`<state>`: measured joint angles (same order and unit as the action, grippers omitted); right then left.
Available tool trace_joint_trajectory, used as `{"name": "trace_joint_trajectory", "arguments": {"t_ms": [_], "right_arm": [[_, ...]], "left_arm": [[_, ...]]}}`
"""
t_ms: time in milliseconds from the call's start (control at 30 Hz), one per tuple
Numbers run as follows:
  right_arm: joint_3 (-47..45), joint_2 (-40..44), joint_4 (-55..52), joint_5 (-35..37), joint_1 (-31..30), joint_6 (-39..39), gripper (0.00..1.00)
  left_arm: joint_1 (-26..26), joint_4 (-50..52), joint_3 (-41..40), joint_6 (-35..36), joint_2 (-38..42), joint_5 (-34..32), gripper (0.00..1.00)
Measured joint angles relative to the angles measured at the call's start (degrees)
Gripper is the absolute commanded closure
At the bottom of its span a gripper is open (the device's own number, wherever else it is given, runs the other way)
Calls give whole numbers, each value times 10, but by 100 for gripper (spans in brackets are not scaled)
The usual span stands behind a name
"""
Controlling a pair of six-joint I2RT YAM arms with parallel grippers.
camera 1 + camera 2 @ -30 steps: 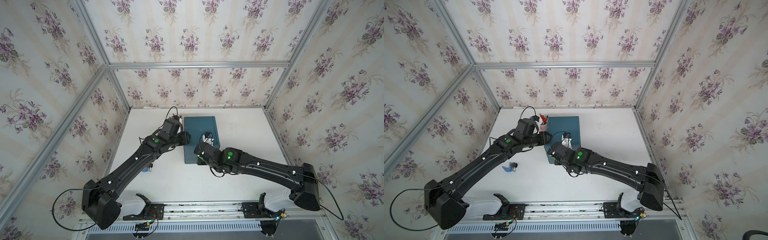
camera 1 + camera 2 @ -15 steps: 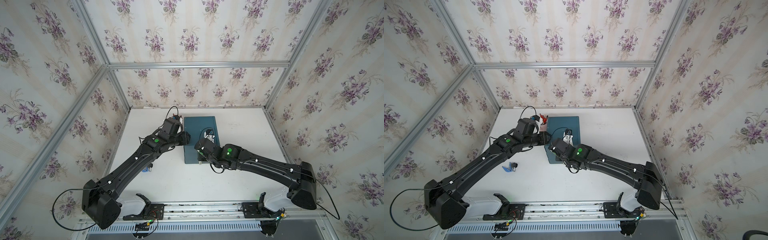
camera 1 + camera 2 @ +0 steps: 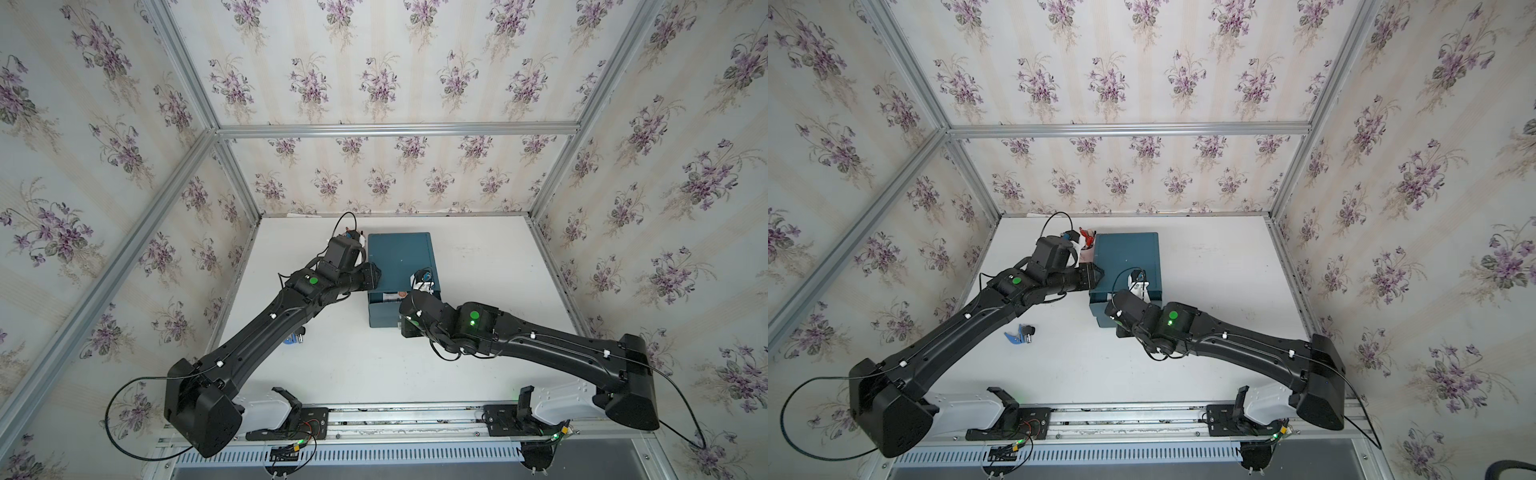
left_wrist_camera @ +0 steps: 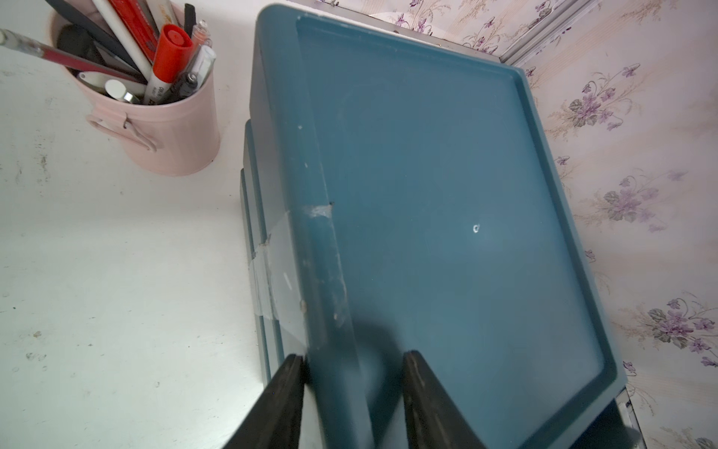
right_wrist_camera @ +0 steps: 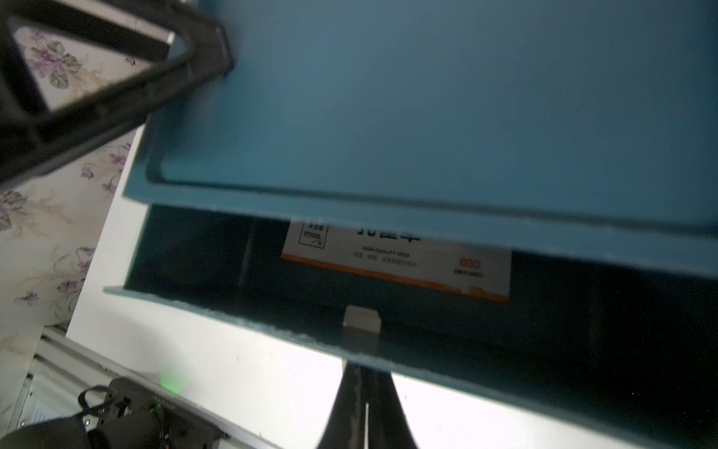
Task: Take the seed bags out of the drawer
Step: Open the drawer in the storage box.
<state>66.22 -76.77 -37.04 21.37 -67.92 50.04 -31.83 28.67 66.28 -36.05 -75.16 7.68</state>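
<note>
A: Where's the seed bag (image 5: 396, 264)?
B: One shows, lying flat in the drawer (image 5: 233, 311). Drawer's only part-open, so most of the bag sits under the cabinet (image 3: 399, 257) top. Any others: can't see.
A: How'll it handle?
B: Prob v. light, thin & glossy, so slippery & floppy. I'd pinch the near orange-striped edge, not press down on the flat face.
A: Hands?
B: Right hand (image 5: 362, 369) pinched tight on the white pull tab (image 5: 359, 322) at the drawer front, nothing else in it. Left hand (image 4: 353, 355) part-open over the cabinet's raised rim, prob bracing it.
A: In the way?
B: Cabinet top overhangs the bag & the gap's narrow; drawer needs to come out more, imo. Pink pen cup (image 4: 163, 128) just beside the cabinet, near the left arm. Blue clip (image 3: 1019, 334) on the surface (image 3: 1084, 374), well apart.
</note>
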Motion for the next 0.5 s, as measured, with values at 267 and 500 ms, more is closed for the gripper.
{"name": "trace_joint_trajectory", "arguments": {"t_ms": [267, 500], "right_arm": [[-56, 86, -19, -9, -78, 14, 100], [-74, 100, -40, 1, -135, 42, 100]], "left_arm": [[0, -10, 0, -17, -5, -6, 57], [0, -9, 0, -18, -5, -17, 58]]}}
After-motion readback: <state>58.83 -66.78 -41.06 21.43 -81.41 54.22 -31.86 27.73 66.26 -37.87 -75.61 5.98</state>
